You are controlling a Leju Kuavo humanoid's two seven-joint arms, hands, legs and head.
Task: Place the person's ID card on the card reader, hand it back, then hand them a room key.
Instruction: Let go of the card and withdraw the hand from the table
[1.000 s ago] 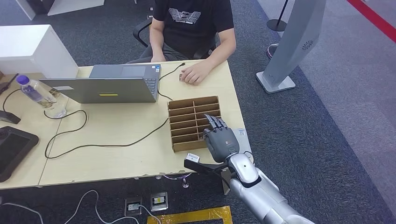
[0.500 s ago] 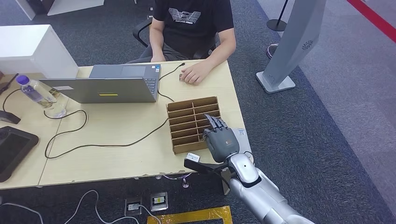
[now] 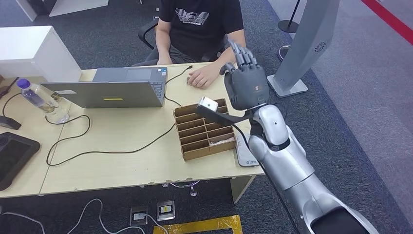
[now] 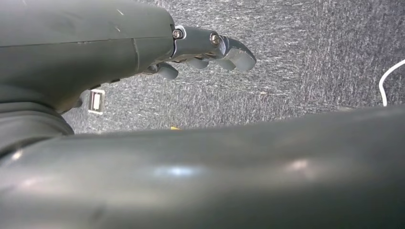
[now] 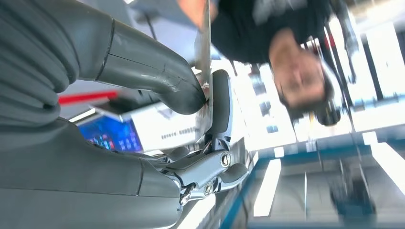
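The right hand [image 3: 246, 85] is raised above the desk [image 3: 122, 141] toward the seated person [image 3: 202, 29], and it pinches a thin card [image 5: 205, 71] between the thumb and a finger. The left hand [image 4: 143, 47] hangs over the carpet [image 4: 310, 57], holding nothing, with fingers bent inward. Under the raised arm stand the wooden tray [image 3: 202, 129] with slots and the white card reader [image 3: 245, 155] just beside it.

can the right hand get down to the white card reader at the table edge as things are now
Yes: the right hand is raised, pinching a thin card, and nothing blocks the white card reader beside the brown cardboard slotted organizer.
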